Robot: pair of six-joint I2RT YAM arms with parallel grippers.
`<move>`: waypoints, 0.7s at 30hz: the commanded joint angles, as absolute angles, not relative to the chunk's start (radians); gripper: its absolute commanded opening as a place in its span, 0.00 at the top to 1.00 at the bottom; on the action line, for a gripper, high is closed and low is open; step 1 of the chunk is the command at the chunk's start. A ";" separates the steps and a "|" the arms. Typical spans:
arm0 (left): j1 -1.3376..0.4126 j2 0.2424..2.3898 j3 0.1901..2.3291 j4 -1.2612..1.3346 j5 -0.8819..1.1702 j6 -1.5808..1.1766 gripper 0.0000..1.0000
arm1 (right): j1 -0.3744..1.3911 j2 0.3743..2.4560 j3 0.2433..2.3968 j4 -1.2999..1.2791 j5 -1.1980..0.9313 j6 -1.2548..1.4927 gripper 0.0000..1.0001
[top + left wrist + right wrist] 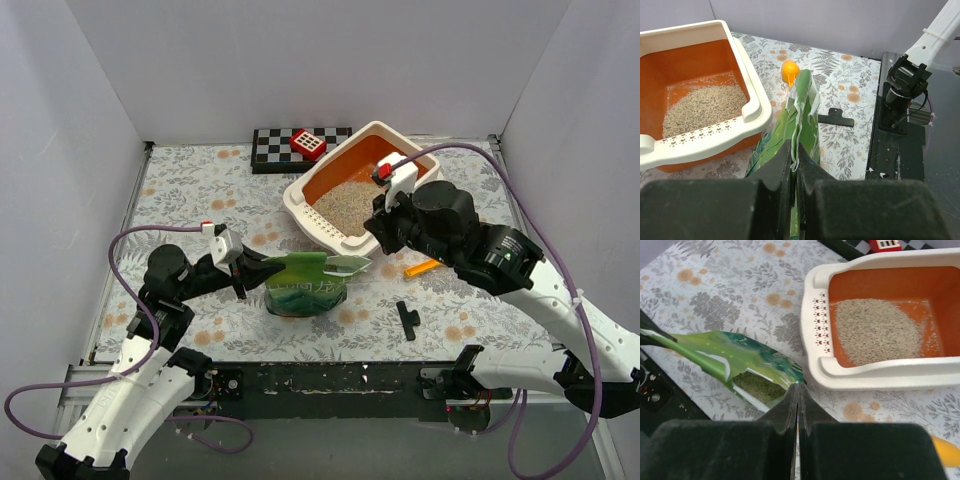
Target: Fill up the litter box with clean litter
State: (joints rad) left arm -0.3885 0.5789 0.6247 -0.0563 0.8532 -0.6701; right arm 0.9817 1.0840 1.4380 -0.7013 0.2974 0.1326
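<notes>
Floral-print tabletop (200, 190), white walls on three sides. On the near side, left gripper (795, 150) is clamped tight on one edge of the glossy green plastic bag (305, 285), with the film running straight in between its fingers. Opposite, right gripper (797, 390) is also closed, fingers pressed together, but it is empty and clear of the bag. The right wrist cam shows granules inside the opening. The bag sits on the table just beside the large rectangular litter box (300, 205): cream rim, orange inner walls, slotted edge facing the bag. Beige-grey speckled litter (875, 330) covers the near part of the box floor; the far end is bare orange. An orange plastic scoop (422, 267) lies right of the bag, with a black clip (407, 320) nearer the bases. A black-and-white checkerboard (280, 145) lies behind the box with a red block (308, 144) on it.
</notes>
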 commanded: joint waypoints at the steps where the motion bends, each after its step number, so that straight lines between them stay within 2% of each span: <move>1: -0.391 0.561 0.620 -0.014 0.868 -0.683 1.00 | 0.983 1.155 1.496 -0.778 0.114 0.055 0.99; 9: -0.391 0.563 0.621 -0.014 0.853 -0.683 1.00 | 0.982 1.238 1.444 -0.755 -0.063 0.034 0.99; 21: -0.391 0.569 0.627 -0.011 0.847 -0.684 1.00 | 0.977 1.258 1.315 -0.698 -0.072 0.003 0.99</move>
State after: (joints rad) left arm -0.3885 0.5797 0.6193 -0.0437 0.8482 -0.6777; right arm 0.9817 1.2583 1.3567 -0.7490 -0.0608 0.0280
